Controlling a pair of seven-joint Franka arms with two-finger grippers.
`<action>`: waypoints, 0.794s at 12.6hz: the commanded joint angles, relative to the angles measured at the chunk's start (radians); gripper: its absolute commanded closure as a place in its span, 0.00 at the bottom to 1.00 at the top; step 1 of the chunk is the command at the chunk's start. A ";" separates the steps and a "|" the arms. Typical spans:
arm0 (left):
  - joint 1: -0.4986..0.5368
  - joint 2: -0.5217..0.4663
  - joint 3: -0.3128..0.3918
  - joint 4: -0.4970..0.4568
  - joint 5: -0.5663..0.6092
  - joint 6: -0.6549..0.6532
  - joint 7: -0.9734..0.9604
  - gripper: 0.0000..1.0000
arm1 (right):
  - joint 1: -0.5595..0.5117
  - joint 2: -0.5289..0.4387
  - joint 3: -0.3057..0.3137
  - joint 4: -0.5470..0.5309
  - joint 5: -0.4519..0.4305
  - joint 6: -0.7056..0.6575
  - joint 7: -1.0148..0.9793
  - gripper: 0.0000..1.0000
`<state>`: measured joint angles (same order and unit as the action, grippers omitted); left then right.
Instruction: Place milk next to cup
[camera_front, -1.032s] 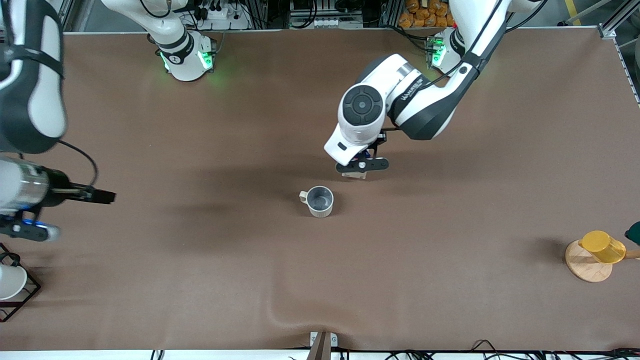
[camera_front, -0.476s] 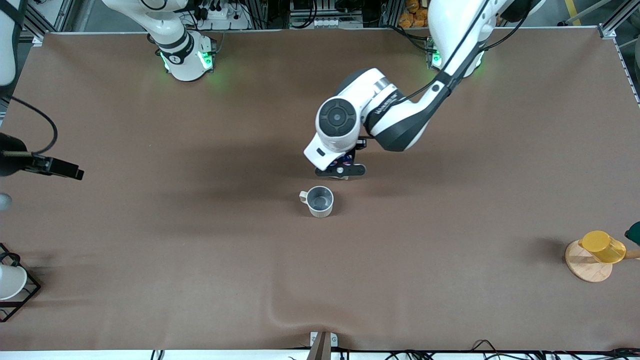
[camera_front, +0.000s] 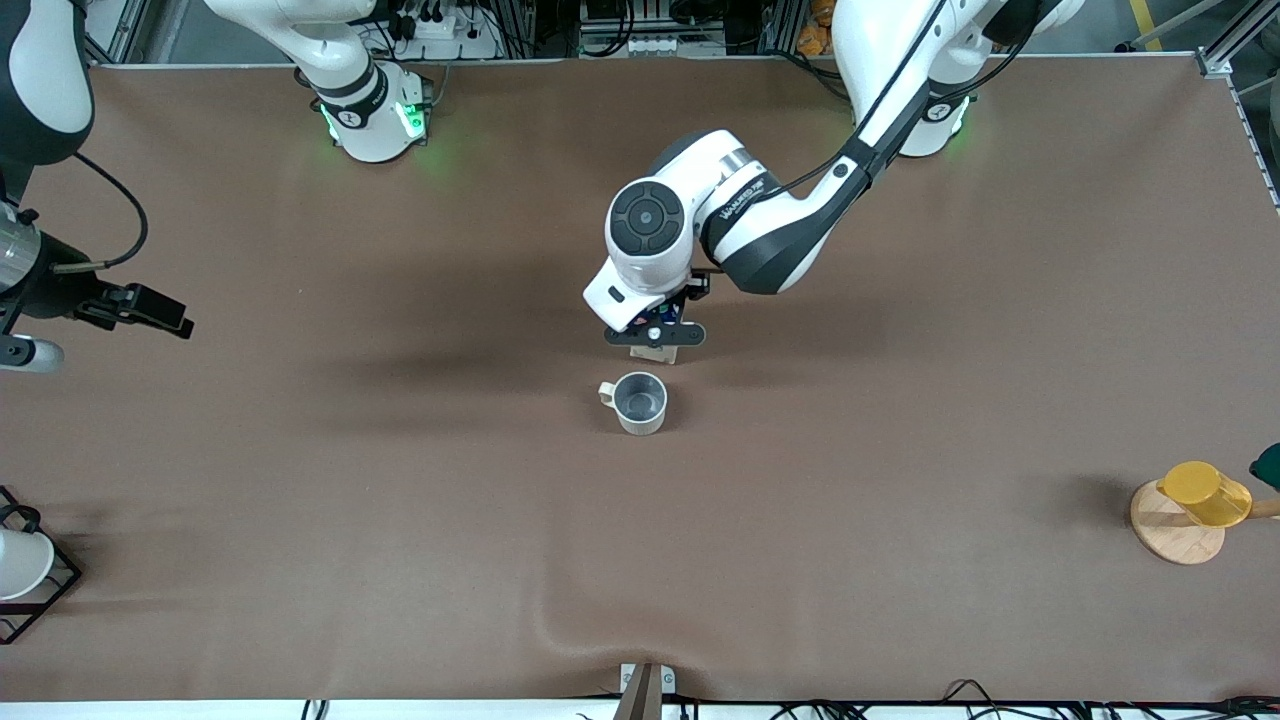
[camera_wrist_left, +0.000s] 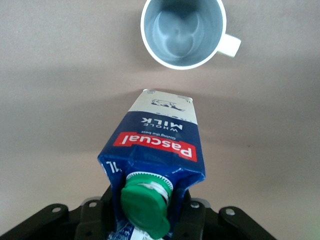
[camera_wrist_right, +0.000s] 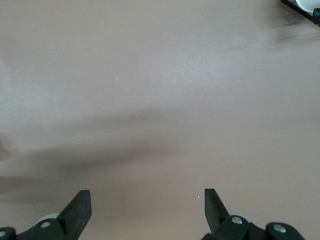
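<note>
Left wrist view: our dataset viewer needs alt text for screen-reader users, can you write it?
The left end effector grips a dark-blue gable-top milk carton with a round green cap and red label band near its top, above the brown table. A beige-grey ceramic mug with a grey inside stands empty and upright just past the carton's whitish base.

the milk carries the brand "pascual" in white letters on its red label band, and just past that band, on the dark-blue face, the words "whole milk" with a smaller line under them too fine to read. a small drawing of a cow stands on the carton's whitish lower part. the left arm bears white lettering on a dark band, but it is too small to make out.
</note>
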<state>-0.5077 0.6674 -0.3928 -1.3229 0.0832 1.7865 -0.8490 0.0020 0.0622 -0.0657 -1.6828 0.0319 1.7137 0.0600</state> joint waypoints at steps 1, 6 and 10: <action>-0.018 0.035 0.012 0.028 -0.007 0.024 -0.062 0.53 | -0.014 -0.033 0.018 -0.019 -0.020 0.017 -0.063 0.00; -0.014 0.043 0.026 0.030 -0.013 0.036 -0.087 0.47 | -0.016 0.079 0.020 0.221 -0.038 -0.111 -0.043 0.00; -0.008 0.009 0.023 0.028 -0.020 0.016 -0.088 0.00 | -0.029 0.073 0.017 0.238 -0.020 -0.121 -0.035 0.00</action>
<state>-0.5098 0.6972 -0.3775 -1.3093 0.0827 1.8206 -0.9180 0.0016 0.1198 -0.0592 -1.4880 0.0110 1.6245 0.0177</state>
